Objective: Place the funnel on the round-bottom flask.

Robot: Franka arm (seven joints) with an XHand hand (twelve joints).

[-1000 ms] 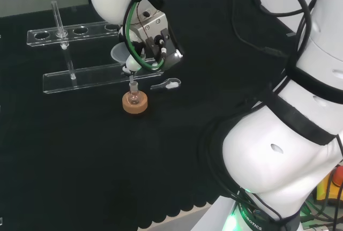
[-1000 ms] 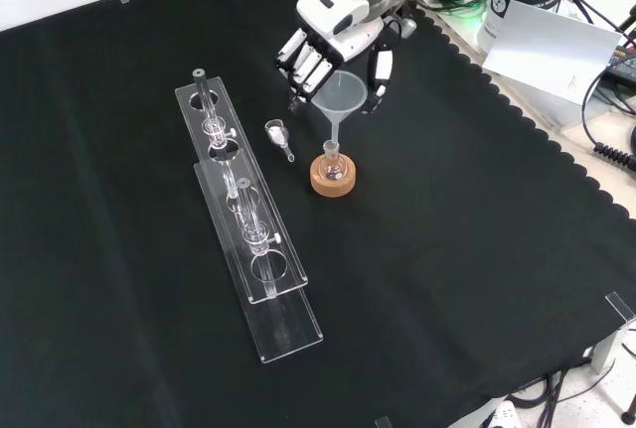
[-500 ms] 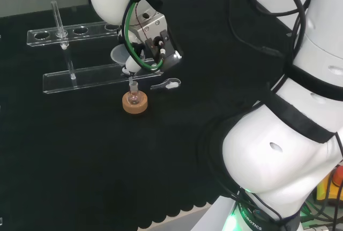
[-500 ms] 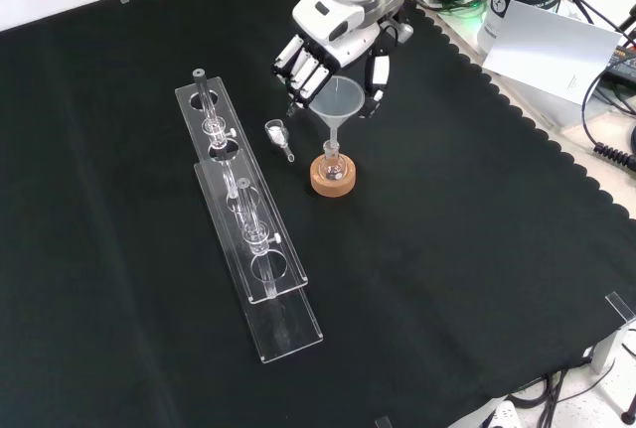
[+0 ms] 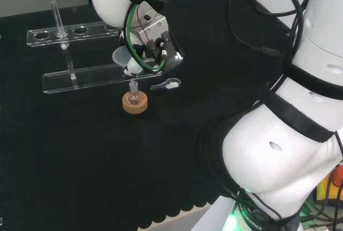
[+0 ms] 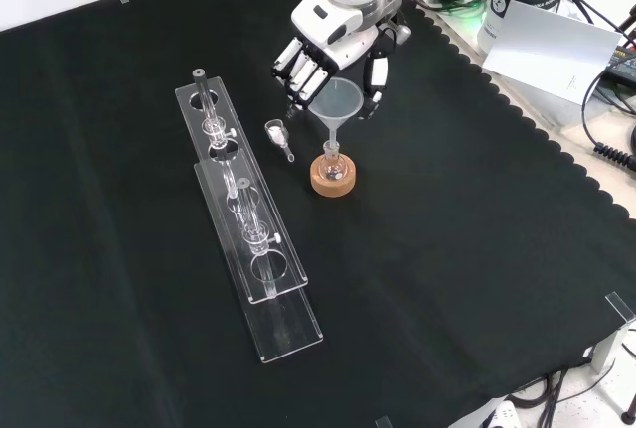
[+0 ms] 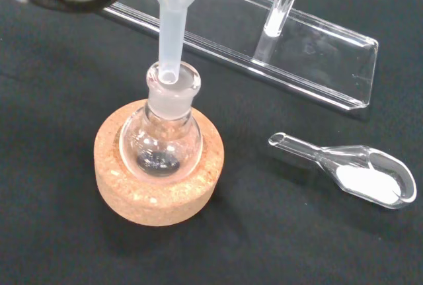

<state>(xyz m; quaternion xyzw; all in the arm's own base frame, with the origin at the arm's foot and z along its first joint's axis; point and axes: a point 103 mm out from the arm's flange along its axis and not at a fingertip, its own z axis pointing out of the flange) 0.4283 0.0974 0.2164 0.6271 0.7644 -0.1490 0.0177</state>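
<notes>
Above the cork ring [image 6: 332,180], hand [image 6: 333,36] clasping funnel [image 6: 336,102], stem entering flask [image 7: 163,141]

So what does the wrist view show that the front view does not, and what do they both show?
Wrist view alone: the funnel tip sits inside the neck of the flask, and white powder lies in the glass scoop.

Front view alone: the hand with fingers curled round the funnel's cone, the whole length of the clear rack with its tubes, and the black cloth out to its scalloped edge.

Both: funnel, flask on its cork ring, scoop beside it, and part of the rack.
</notes>
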